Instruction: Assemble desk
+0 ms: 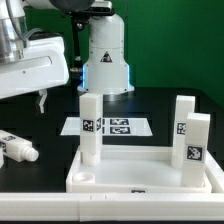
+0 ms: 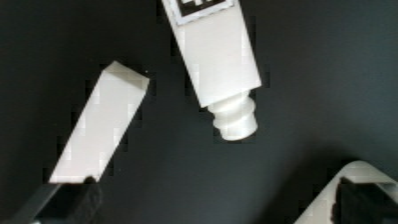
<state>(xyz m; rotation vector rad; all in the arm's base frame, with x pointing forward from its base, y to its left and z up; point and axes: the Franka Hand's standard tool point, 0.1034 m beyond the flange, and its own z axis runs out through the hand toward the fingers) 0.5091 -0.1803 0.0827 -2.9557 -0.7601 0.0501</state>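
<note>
Tool (image 1: 40, 100) hanging open and empty above dark surface (image 1: 30, 125), touching nothing. Loose leg (image 2: 222, 70) lying just ahead in wrist view, threaded end toward tool fingertips (image 2: 365, 180), long axis slightly skewed. Desk panel (image 1: 140, 175), three legs upright, toward exterior view's right, well apart.

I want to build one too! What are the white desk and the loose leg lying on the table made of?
The desk panel looks like smooth, matte white plastic: even colour, moulded rim and round corner socket. The loose leg looks the same, probably plastic; the wrist view shows a moulded screw end. Its tag looks like printed paper, though that's unsure.
</note>
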